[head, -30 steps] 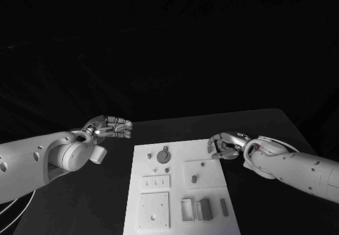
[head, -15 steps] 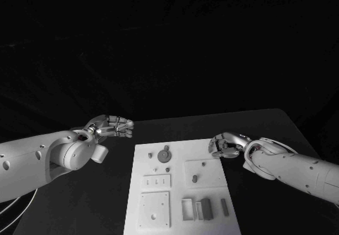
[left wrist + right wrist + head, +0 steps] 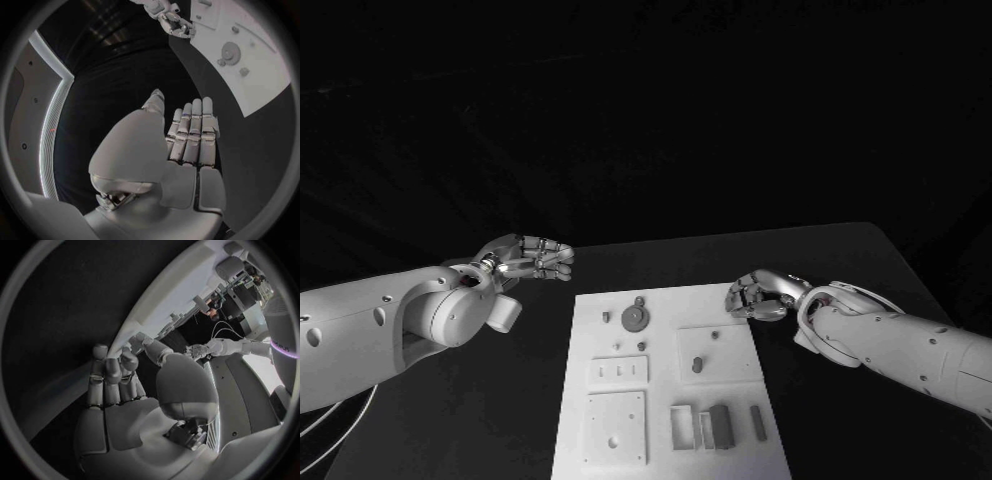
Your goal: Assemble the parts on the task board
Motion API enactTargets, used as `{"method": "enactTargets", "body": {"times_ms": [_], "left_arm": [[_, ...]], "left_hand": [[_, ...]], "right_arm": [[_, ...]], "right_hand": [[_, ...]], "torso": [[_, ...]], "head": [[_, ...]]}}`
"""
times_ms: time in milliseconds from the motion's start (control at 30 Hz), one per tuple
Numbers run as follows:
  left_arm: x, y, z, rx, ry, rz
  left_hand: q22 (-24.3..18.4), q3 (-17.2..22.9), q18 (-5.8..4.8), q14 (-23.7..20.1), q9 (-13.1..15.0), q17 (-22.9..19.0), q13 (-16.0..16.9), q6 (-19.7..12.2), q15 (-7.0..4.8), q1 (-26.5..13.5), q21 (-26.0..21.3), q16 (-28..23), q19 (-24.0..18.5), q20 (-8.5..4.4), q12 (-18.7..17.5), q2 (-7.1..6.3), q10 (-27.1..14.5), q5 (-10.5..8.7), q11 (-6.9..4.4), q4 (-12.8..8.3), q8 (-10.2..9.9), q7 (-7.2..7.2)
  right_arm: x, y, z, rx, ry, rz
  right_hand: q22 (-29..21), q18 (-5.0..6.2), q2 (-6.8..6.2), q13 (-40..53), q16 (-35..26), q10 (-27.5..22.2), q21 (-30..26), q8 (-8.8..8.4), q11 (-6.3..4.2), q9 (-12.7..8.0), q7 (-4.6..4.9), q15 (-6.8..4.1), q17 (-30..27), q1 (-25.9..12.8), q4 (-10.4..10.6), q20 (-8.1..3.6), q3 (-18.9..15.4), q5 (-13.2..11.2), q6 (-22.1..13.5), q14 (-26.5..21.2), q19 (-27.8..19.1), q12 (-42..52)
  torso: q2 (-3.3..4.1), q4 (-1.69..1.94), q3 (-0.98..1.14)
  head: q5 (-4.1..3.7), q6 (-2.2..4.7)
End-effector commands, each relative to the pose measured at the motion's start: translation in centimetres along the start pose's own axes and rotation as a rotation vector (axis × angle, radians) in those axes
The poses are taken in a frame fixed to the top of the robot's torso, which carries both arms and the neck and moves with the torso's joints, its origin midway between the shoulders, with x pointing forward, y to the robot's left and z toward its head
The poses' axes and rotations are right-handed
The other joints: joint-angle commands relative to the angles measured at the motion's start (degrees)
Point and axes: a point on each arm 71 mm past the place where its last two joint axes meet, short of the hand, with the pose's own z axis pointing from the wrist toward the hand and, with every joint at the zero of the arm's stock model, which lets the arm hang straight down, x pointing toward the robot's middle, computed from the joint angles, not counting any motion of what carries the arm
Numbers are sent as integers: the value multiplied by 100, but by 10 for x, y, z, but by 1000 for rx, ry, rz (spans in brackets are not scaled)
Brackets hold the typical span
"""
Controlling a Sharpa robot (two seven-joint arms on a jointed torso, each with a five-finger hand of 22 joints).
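We log the right hand [image 3: 759, 298], fingers curled on nothing we see, at the task board [image 3: 661, 440] corner, seemingly poised for picking; left hand [image 3: 531, 258] flat, empty, aside

The task board [image 3: 661, 400] is white on a black table [image 3: 834, 260]; its small parts [image 3: 635, 319] are grey, among them a darker grey block [image 3: 720, 425]. Both arms are white, the left hand [image 3: 531, 258] and right hand [image 3: 759, 297] silver
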Motion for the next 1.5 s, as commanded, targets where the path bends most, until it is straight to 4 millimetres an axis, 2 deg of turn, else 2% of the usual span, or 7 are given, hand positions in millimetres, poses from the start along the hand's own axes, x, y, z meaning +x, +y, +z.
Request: {"method": "enactTargets", "body": {"times_ms": [33, 567, 800, 1100, 1500], "left_arm": [[3, -1, 0, 11, 19, 1], [3, -1, 0, 9, 21, 1], [3, -1, 0, 8, 21, 1], [3, -1, 0, 7, 22, 1], [3, -1, -1, 6, 23, 0]], "left_hand": [[-9, -36, 113, 7, -10, 1, -2, 12, 28, 15, -20, -20, 26, -5, -17, 24, 20, 17, -6, -1, -18, 136], [-10, -46, 112, 6, -14, 6, -5, 6, 30, 11, -24, -27, 25, -3, -26, 17, 13, 15, -2, 0, -21, 136], [-9, -49, 112, 6, -16, 7, -5, 4, 31, 8, -25, -28, 26, -3, -28, 18, 12, 15, -1, 1, -22, 137], [-9, -52, 112, 7, -17, 9, -6, 3, 31, 6, -26, -30, 27, -2, -30, 19, 12, 15, 0, 1, -22, 138], [-9, -55, 113, 8, -18, 12, -6, 3, 31, 4, -28, -32, 27, -2, -32, 21, 13, 15, 1, 1, -22, 139]], "right_arm": [[5, 2, 0, -13, 23, 14], [7, 4, 3, -15, 18, 4], [7, 4, 3, -17, 11, -1], [7, 5, 4, -24, 4, -2], [7, 6, 4, -24, -6, -5]], "right_hand": [[121, -31, 47, 6, 37, 15, 39, 33, -35, -3, -14, -40, 8, -17, -52, -48, -5, 0, 35, 5, -4, 40], [114, -31, -44, -2, 48, 13, 53, -52, -13, -49, 10, -24, -1, -52, -120, -48, -18, 3, -84, -4, -6, 48], [111, -31, 38, -6, 62, 18, 62, -11, -13, -38, 9, -20, -7, -45, -124, -52, 12, 5, 4, 1, 1, 60], [111, -31, 207, -20, 88, 59, 86, 136, -7, 19, 12, -14, -22, -26, -160, -61, 50, 4, 336, 22, 14, 88], [107, -31, 423, -40, 106, 105, 108, 266, -109, 109, -96, -84, -47, -72, -169, -70, 58, 3, 666, 48, 28, 102]], "torso": [[0, 3, -10], [-1, -3, -21], [1, -7, -22], [-1, -3, -24], [3, -7, -28]], "head": [[7, -6], [9, -7], [14, -4], [20, -5], [27, -18]]}}
